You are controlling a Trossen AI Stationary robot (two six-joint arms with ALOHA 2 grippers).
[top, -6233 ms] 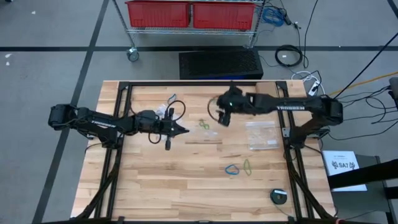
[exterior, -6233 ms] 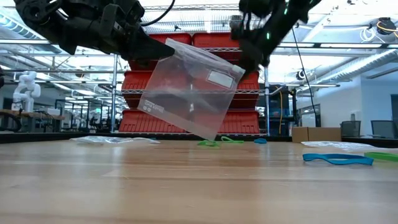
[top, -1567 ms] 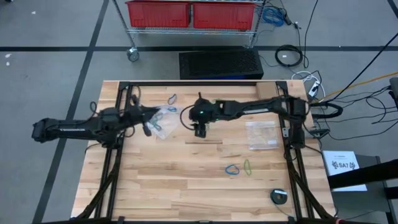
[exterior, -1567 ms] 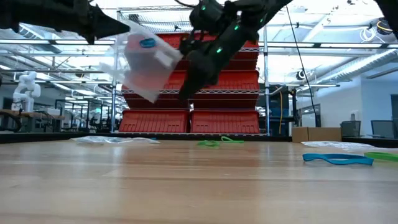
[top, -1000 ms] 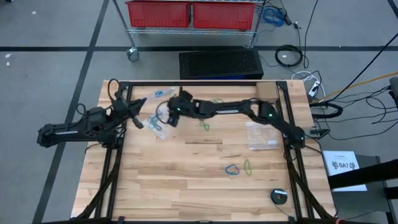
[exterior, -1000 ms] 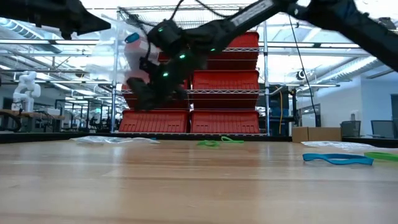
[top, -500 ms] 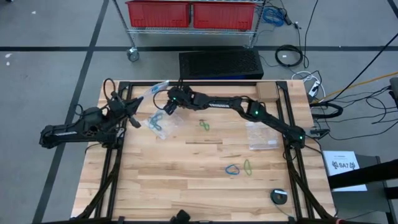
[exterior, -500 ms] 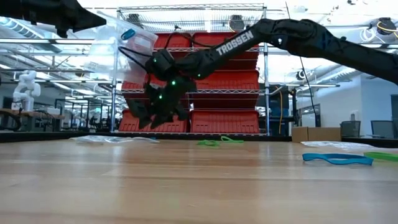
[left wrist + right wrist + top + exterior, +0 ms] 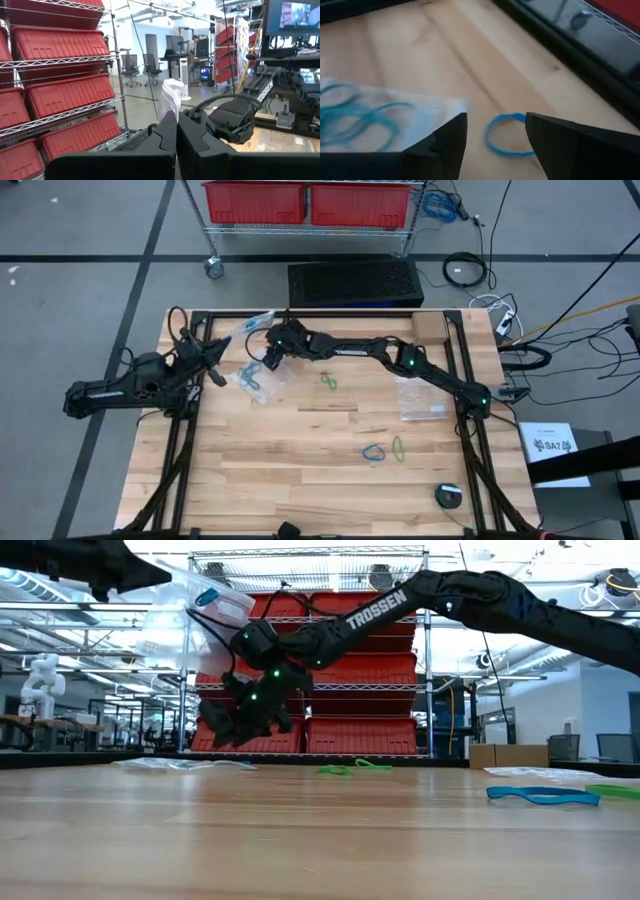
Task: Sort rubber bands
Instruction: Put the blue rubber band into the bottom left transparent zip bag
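My left gripper (image 9: 222, 343) (image 9: 150, 578) (image 9: 176, 130) is shut on a clear plastic bag (image 9: 190, 615) (image 9: 252, 323), held high over the table's far left part; a blue rubber band (image 9: 207, 597) sits inside it. My right gripper (image 9: 270, 360) (image 9: 235, 725) (image 9: 495, 116) is open and hovers low, with its fingers on either side of a blue rubber band (image 9: 488, 140) lying on the wood. Beside that band a second clear bag (image 9: 365, 120) (image 9: 255, 378) with teal bands lies flat on the table. My left gripper pinches an edge of the clear bag (image 9: 170, 97) between its two shut fingers, coming roughly level from the table's left side. The bag is lifted clear of the table and spreads out beyond and below the fingertips.
Green bands (image 9: 328, 381) (image 9: 350, 768) lie mid-table. A blue band (image 9: 373, 452) (image 9: 543, 796) and a green one (image 9: 398, 448) lie toward the near right. More clear bags (image 9: 420, 395) lie at the right, and a round black object (image 9: 448, 495) sits by the near right corner.
My right gripper has come down toward the table by the far left part, staying open. The left gripper and its lifted bag have moved to the left and higher up.
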